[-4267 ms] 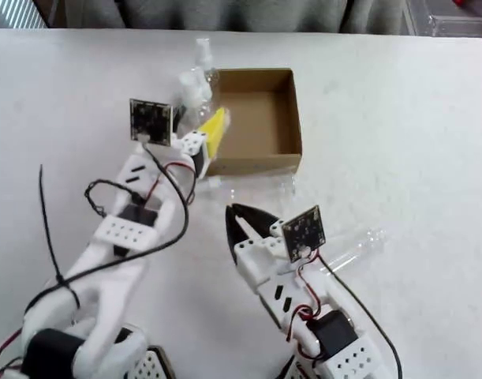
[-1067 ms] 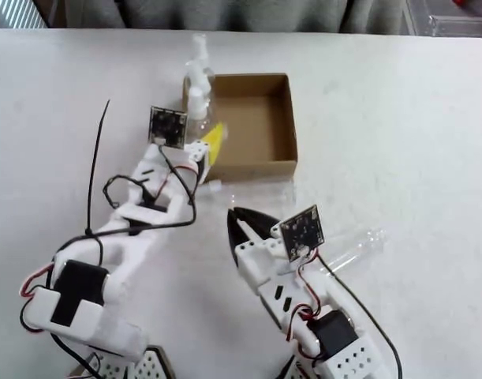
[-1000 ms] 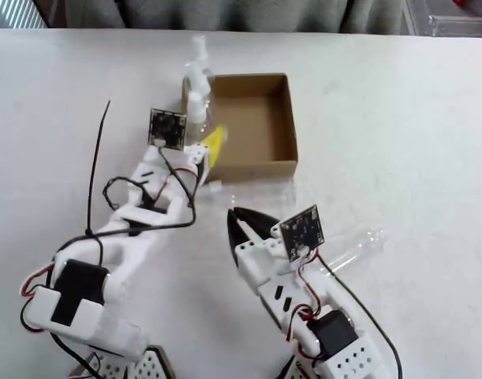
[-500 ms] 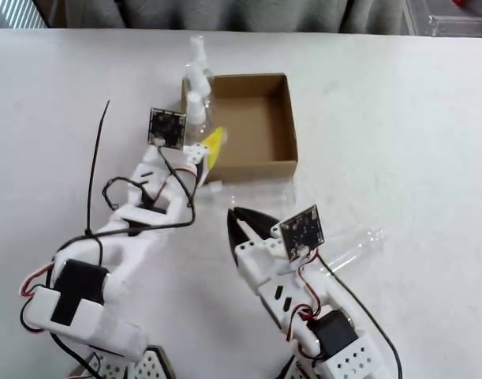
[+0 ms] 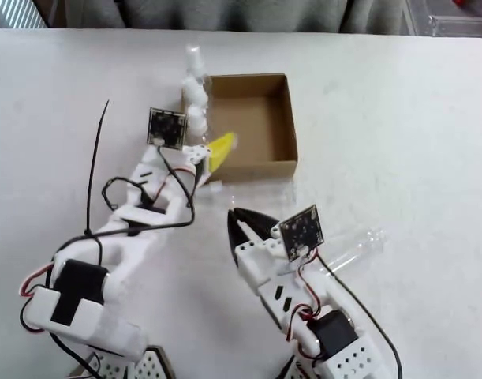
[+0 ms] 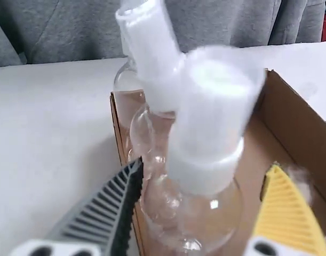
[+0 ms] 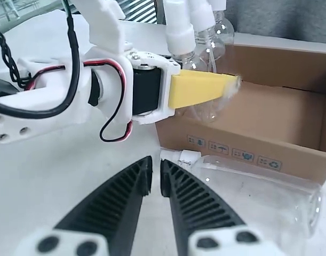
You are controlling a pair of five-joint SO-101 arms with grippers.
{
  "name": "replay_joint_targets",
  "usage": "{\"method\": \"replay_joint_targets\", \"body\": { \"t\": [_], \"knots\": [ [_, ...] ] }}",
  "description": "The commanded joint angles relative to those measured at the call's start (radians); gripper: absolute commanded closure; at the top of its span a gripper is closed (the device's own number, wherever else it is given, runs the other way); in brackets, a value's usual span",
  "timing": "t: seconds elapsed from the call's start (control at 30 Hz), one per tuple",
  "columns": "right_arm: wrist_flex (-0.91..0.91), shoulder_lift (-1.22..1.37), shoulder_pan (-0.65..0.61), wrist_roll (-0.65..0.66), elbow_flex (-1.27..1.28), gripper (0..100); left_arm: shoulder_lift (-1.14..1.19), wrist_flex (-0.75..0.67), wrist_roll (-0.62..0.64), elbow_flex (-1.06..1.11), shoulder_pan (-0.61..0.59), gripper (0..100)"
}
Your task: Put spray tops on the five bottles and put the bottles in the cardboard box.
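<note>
The left gripper [image 6: 205,169] stands open, grey and yellow jaws either side of a capped bottle [image 6: 189,213] (the yellow one clear of the glass) that seems to sit just inside the cardboard box [image 6: 296,128], at its left wall. The release looks done. I would back out straight, clipping neither the spray top [image 6: 213,106] nor the second bottle [image 6: 149,53] behind. The right gripper [image 7: 154,162], nearly closed and empty, hovers by a lying bottle [image 7: 253,186] along the box front. The table [image 5: 398,118] is open rightward.

left gripper [image 6: 205,167] spread round capped bottle [image 6: 190,212], cardboard box [image 6: 296,124] edge
</note>
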Motion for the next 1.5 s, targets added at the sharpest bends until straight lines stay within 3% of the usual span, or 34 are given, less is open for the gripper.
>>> {"method": "replay_joint_targets", "body": {
  "t": [0.0,0.4,0.97,1.27,1.47],
  "knots": [
    [0.004,-0.007,0.007,0.012,0.025,98.3,-0.015,-0.014,0.000,-0.002,-0.018,66],
    [0.004,-0.007,0.007,0.014,0.025,98.3,-0.213,0.029,-0.008,0.107,-0.031,66],
    [0.025,-0.007,0.008,0.014,0.025,98.3,-0.765,0.580,-0.078,0.276,-0.025,66],
    [0.027,-0.007,0.012,0.014,0.025,98.3,-0.980,0.738,-0.078,0.425,-0.028,66],
    [0.016,-0.010,0.133,0.037,0.025,98.3,-1.141,0.928,-0.074,0.545,-0.038,66]
  ]
}}
